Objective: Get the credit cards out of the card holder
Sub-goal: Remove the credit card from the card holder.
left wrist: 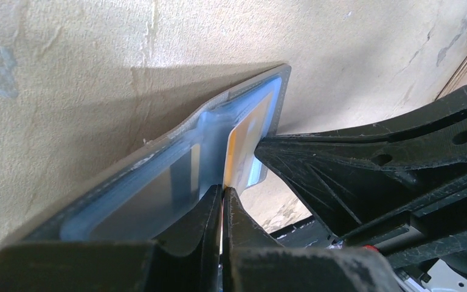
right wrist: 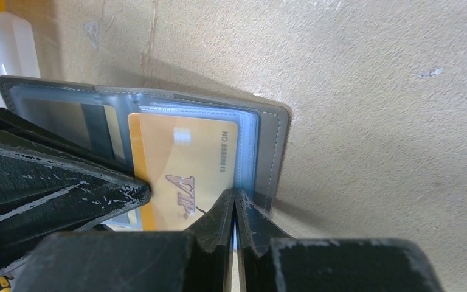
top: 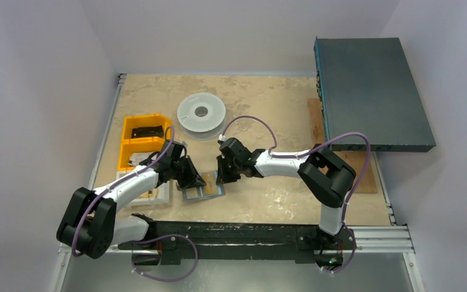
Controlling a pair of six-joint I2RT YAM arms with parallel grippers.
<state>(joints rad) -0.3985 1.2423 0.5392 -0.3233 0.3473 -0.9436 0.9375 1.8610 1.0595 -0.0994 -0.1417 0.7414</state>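
The card holder [top: 204,190] lies open on the table [top: 267,103] between the arms, the right gripper [right wrist: 236,204] clamped on its right edge and the left gripper [left wrist: 222,196] pinched tight on, seemingly, the gold card [right wrist: 182,158], which next needs a straight pull out of the holder.

Left arm [top: 124,188] extends forward and inward from its base. Right arm [top: 292,163] bends at the elbow and reaches to the left. Left gripper [left wrist: 222,191] and right gripper [right wrist: 235,196] face each other (tips near, not touching), both angled downward with jaws pressed closed.
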